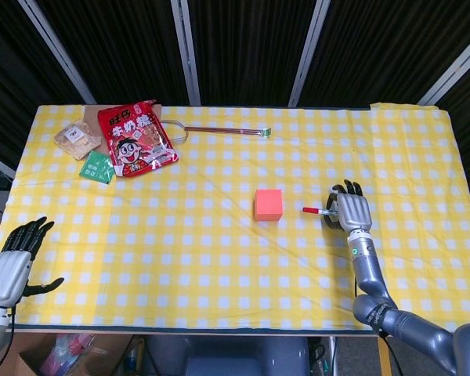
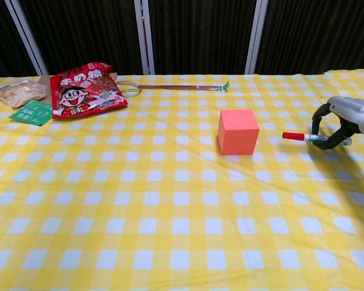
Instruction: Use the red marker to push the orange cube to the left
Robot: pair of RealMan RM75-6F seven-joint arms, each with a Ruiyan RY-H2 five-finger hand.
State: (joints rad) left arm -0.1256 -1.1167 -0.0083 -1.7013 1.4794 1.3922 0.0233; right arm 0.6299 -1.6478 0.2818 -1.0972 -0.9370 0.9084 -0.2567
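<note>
R hand [image 2: 343,121] holds the red marker [image 2: 306,137] w/ fingers curled round its rear end, red cap pointing at the orange cube [image 2: 238,131] but not touching it; marker looks lifted just off the yellow checked tablecloth [image 2: 170,230]. Cube sits approx mid-table, a bit twd the right edge. L hand [image 1: 12,266] hangs off the front-left corner, fingers spread, holding nothing.

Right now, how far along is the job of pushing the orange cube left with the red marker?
Done: the right robot hand holds the red marker, lifted off the checked cloth, red cap pointing at the orange cube. In hand: bringing the cap up to the cube; a gap shows between them. Left: touching the cube's right face and pushing it left. The left robot hand hangs open at the table's near left edge.
</note>
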